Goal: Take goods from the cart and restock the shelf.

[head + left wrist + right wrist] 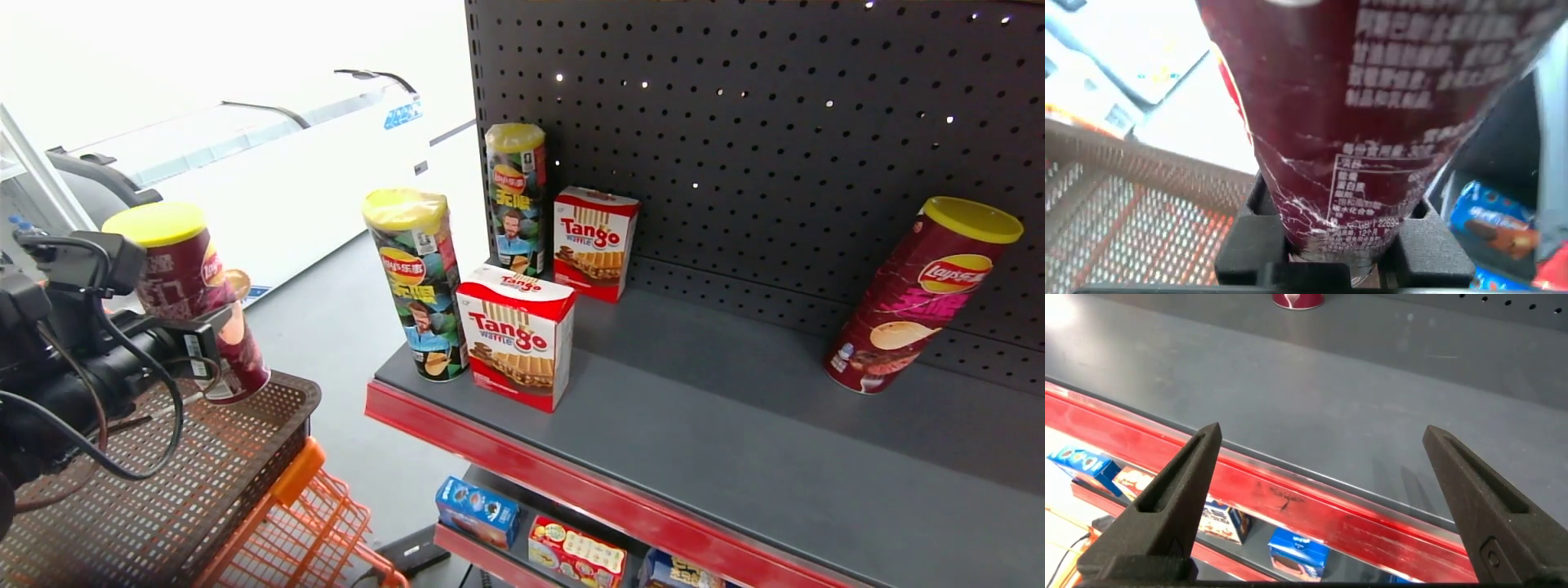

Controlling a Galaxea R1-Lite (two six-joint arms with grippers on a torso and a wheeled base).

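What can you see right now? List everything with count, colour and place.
Held chip can: 1, maroon, yellow lid, over the cart basket.
Shelved maroon can: 1, yellow lid, shelf's right, near pegboard.
Patterned chip cans: 2, green-dark, yellow lids, shelf's left end.
Wafer boxes: 2, red-white, beside those cans.
Shelf: 1, grey, red edge.
Cart basket: 1, brown mesh, left.
Lower-shelf packs: several, mostly blue, below.
Left end effector: 1, black, shut on held chip can.
Right end effector: 1, black, open above shelf's front edge.
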